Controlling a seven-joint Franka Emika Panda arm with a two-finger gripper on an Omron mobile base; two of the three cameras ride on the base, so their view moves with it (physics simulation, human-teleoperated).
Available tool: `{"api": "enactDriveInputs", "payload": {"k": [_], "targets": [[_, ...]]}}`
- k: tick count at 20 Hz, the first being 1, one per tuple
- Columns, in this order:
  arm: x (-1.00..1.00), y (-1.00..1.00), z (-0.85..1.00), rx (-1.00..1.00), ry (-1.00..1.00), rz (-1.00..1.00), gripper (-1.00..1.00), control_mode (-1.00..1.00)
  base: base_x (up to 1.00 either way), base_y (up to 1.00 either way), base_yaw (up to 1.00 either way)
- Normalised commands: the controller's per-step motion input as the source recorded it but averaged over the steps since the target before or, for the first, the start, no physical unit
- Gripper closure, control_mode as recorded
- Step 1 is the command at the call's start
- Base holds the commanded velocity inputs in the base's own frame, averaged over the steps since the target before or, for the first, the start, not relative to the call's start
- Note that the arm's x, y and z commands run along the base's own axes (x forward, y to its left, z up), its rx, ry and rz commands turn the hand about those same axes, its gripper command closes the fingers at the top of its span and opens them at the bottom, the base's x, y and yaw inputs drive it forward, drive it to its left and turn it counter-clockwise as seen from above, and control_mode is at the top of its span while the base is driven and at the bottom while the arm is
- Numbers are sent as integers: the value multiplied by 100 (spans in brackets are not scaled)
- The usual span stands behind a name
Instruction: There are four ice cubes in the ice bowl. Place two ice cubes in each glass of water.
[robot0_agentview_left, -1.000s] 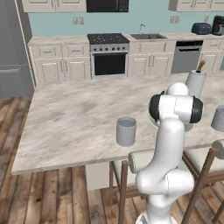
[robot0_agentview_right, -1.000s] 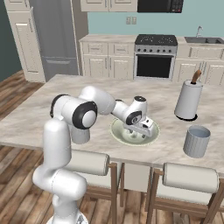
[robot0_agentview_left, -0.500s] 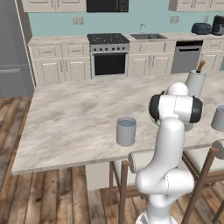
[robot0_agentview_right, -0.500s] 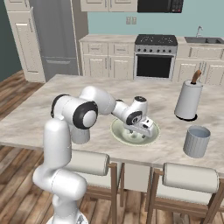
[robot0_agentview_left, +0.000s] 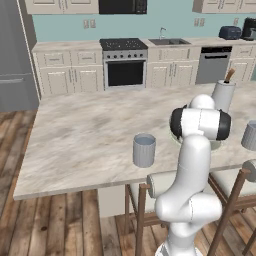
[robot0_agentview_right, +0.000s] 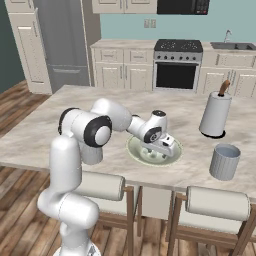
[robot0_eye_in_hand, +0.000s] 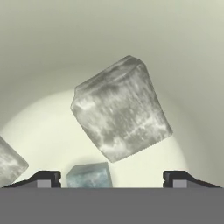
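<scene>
gripper (robot0_eye_in_hand: 111, 178): jaws spread wide, nothing pinched, down inside ice bowl (robot0_agentview_right: 134, 150)
ice cubes (robot0_eye_in_hand: 120, 108): three visible in bowl, large one between fingertips
glass of water (robot0_agentview_right: 224, 161): right of bowl

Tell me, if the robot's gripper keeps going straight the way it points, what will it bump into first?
Probably the big ice cube lying straight ahead of the open gripper inside the ice bowl, though depth is hard to judge.

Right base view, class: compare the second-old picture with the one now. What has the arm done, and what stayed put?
Almost nothing has changed. The gripper stays low over the ice bowl, jaws open, perhaps settled slightly lower; nothing was gripped or released. The two glasses and the white holder have not moved.
</scene>
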Motion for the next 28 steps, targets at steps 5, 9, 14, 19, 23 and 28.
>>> {"api": "enactDriveInputs", "payload": {"k": [5, 9, 14, 19, 23, 28], "targets": [[0, 24, -47, -2, 0, 0, -100, -100, 0, 0, 0], [0, 26, -46, -1, 0, 0, -100, -100, 0, 0, 0], [0, 27, -59, 0, 0, 0, -100, -100, 0, 0, 0], [1, 30, -76, -1, 0, 0, -100, -100, 0, 0, 0], [0, 29, -72, -2, 0, 0, 100, -100, 0, 0, 0], [0, 23, -67, -2, 0, 0, 100, -100, 0, 0, 0]]}}
